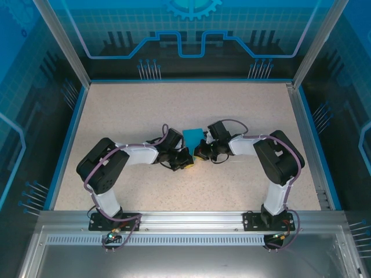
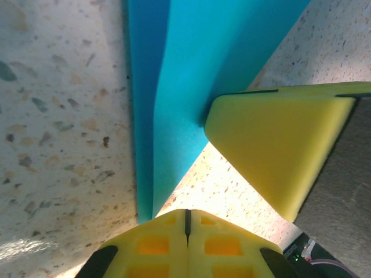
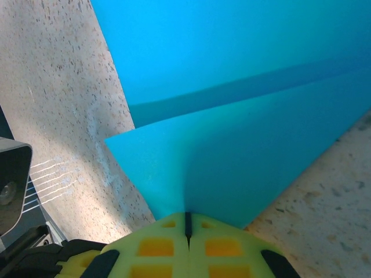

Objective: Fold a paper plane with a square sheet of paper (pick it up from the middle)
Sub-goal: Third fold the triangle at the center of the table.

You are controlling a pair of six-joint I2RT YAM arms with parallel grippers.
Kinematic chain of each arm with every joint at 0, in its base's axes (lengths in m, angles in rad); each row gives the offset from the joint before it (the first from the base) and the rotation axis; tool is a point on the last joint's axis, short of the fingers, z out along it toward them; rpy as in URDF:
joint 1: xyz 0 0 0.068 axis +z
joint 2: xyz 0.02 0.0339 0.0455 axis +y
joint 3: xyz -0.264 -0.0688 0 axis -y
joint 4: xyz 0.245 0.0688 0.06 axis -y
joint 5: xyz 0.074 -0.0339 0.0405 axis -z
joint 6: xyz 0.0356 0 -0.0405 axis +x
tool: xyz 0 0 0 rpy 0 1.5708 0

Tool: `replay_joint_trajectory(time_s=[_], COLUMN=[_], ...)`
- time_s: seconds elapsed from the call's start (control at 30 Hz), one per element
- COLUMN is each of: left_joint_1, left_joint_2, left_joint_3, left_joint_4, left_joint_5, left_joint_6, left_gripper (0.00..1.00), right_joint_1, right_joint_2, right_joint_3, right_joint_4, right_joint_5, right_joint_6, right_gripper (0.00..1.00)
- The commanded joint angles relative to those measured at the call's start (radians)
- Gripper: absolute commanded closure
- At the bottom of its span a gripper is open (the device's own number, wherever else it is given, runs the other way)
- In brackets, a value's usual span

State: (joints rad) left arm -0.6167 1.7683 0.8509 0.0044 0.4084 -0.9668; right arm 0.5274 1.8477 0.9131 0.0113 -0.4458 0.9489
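Teal paper (image 3: 243, 145) clamped in R gripper (image 3: 186, 217), L gripper (image 2: 186, 214) shut beside it, both arms bent inward.

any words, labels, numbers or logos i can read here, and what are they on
None: no text is readable in any view.
The teal paper, left gripper and right gripper are unmarked.
The back wall bears a gear emblem and line patterns, no letters.

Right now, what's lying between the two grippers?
A narrow strip of bare table, seen in the left wrist view, between the left gripper and the right gripper. The blue paper reaches both tips just beyond it.
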Motion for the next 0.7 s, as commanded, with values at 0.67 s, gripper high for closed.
replay_joint_trajectory(time_s=[0.67], left_joint_1=[-0.004], left_joint_2=[0.054], left_joint_3=[0.019], left_joint_4=[-0.074], left_joint_5=[-0.133], left_joint_6=[0.01], left_gripper=[1.0], right_joint_1=[0.008], right_joint_2=[0.007], right_joint_3=[0.027], right_joint_4=[-0.104], right_joint_5=[-0.027], right_joint_6=[-0.159], right_gripper=[0.96])
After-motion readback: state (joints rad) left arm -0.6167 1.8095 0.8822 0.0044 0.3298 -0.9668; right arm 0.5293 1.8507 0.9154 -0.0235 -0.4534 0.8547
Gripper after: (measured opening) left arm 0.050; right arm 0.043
